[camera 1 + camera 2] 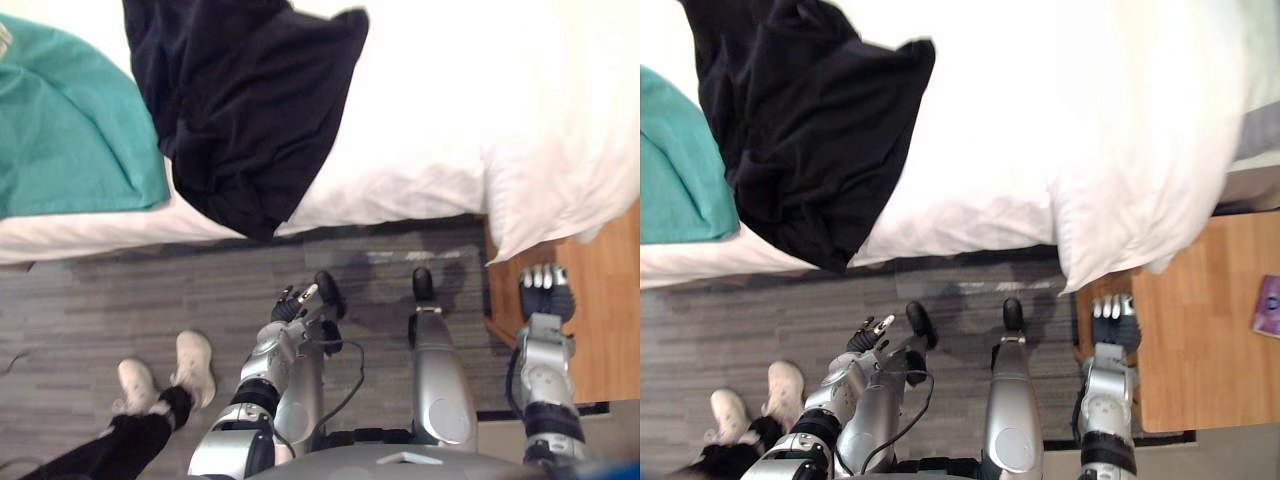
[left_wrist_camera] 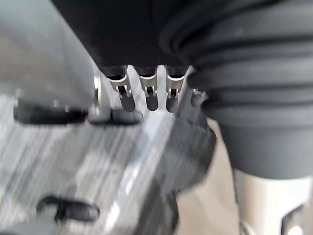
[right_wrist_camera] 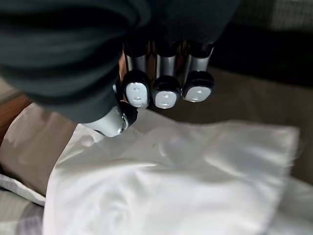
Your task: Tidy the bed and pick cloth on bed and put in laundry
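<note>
A black cloth [image 1: 250, 100] lies crumpled on the white bed [image 1: 430, 110], with its lower end hanging over the near edge. A teal cloth [image 1: 70, 130] lies to its left on the bed. My left hand [image 1: 300, 302] hangs low over the grey floor in front of the bed, below the black cloth, with its fingers relaxed and empty. My right hand [image 1: 1114, 318] is at the right by the bed's corner, fingers curled and holding nothing. It hovers just below a white duvet corner [image 3: 171, 181] that droops off the bed.
A wooden nightstand [image 1: 1200, 330] stands right of the bed, close to my right hand, with a small purple item [image 1: 1268, 305] on it. A person's legs in white shoes [image 1: 195, 365] stand on the grey plank floor [image 1: 90, 310] at my lower left.
</note>
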